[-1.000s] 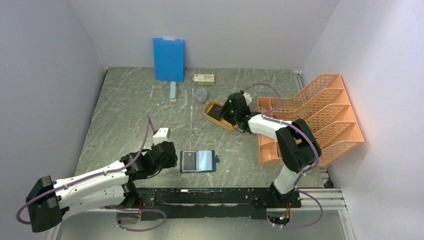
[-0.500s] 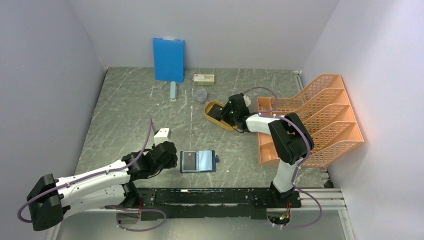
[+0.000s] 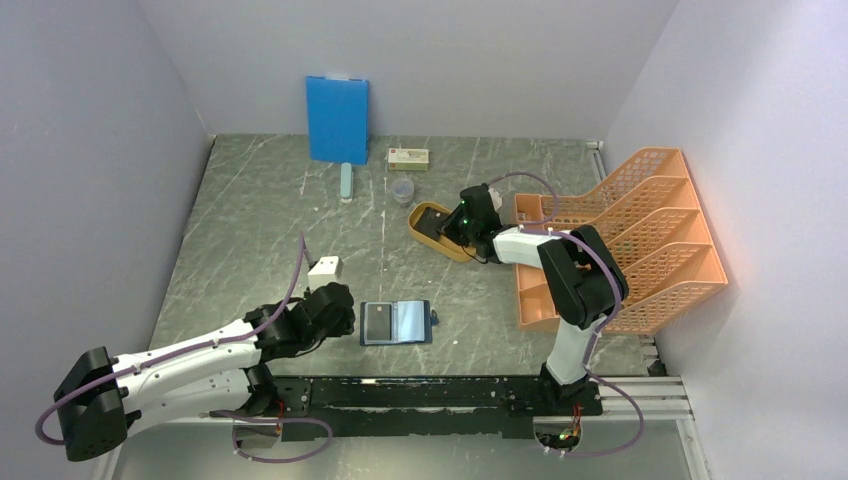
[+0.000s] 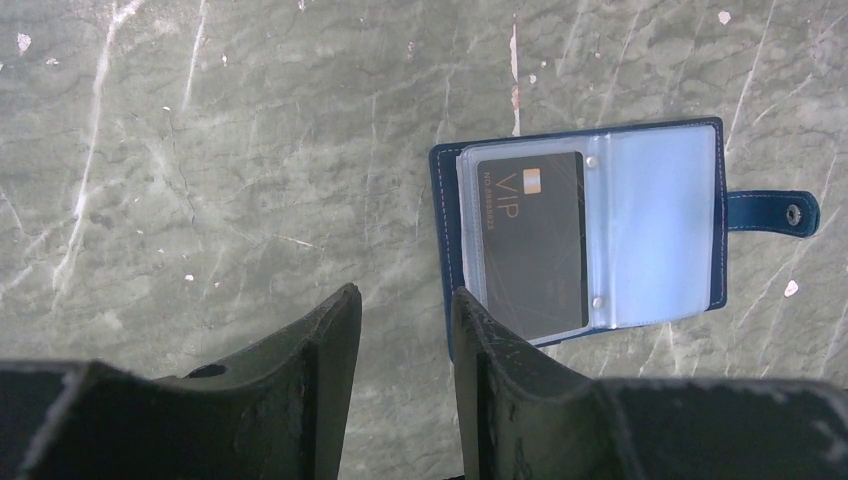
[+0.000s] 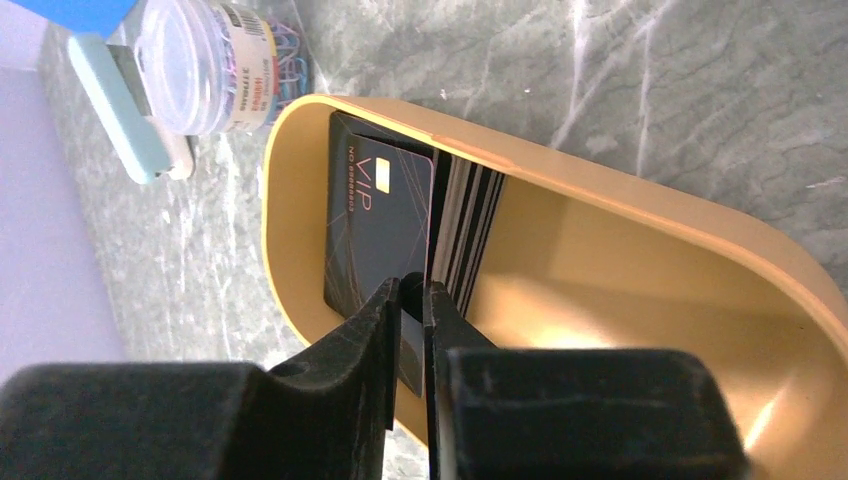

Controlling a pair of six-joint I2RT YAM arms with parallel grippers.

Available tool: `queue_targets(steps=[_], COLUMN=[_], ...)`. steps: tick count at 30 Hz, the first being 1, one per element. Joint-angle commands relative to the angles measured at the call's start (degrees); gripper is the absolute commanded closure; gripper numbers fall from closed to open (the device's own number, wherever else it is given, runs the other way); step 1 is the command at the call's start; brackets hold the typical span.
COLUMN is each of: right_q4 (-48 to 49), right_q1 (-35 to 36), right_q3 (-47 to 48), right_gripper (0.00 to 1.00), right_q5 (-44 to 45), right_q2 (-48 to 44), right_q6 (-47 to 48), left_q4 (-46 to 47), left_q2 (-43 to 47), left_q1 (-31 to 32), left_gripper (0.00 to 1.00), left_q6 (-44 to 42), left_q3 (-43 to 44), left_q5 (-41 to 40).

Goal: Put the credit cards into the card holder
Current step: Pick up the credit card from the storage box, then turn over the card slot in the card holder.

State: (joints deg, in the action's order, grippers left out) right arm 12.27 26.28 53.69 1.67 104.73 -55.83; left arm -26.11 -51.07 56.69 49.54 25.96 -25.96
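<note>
Table [image 3: 260, 230]: grey marbled top that carries everything.
File rack [image 3: 650, 230]: orange mesh, along the right edge.
Blue board [image 3: 337, 118]: leans on the far wall, no part in the job.
Yellow tray [image 5: 640, 215]: oval, far and right of centre, just left of the rack; it holds the supply of cards.
Card holder [image 4: 660, 220]: lies open and flat at the near middle, clasp tab pointing right, just right of the left arm's tool.
Left gripper [image 4: 402, 300]: fingers apart, nothing between them, poised low beside the holder's left edge.
Right gripper [image 5: 410, 295]: reaches into the tray, fingers closed on the near edge of the front card [image 5: 375, 230].
Card stack [image 5: 470, 230]: several more dark cards on edge just behind the front one.
Seated card [image 4: 530, 235]: black VIP card already in the holder's left sleeve; the right sleeve looks empty.
Progress: early, by my reading. One card is in, a second is pinched but not lifted clear, and the stack is left to move.
</note>
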Motion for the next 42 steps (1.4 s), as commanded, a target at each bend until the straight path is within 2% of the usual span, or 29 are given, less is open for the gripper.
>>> queue_targets(steps=[1,7,22,35,39,42], right_q4=[0.8,0.6,-1.1,-5.3,-9.6,-16.3], right_q1=[-0.5,-0.5,-1.5,-4.1,-3.7,-2.9], right_q3=[-0.7,-1.0,-3.0,-3.3,-2.5,-2.2], right_gripper=[0.88,1.00,1.00,1.00,1.00,1.00], right_q5=[0.2,-0.1,-0.1,-8.8,-12.4,-15.7], right_q2=[-0.3,-1.5,-8.7,-18.2,-24.2,-30.2], right_q6=[-0.2,-0.7,-5.9,-12.8,-6.6,1.4], left_q4=[1.2,1.1,-1.2,-4.3,-2.7,-0.4], left_q2=[-0.1,-0.2,2.1,5.8,7.7,9.5], left_q1=[-0.3,-0.3,-0.3,-0.3,-0.3,-0.2], left_gripper=[0.56,0.56,0.56,0.56,0.54,0.46], left_q6=[0.5,0.4,0.6,1.3,-3.7,-7.5], left_q3=[0.7,0.9,2.0,4.5,6.3,7.0], left_q5=[-1.2,-1.2,-3.5,-5.0,-0.8,4.4])
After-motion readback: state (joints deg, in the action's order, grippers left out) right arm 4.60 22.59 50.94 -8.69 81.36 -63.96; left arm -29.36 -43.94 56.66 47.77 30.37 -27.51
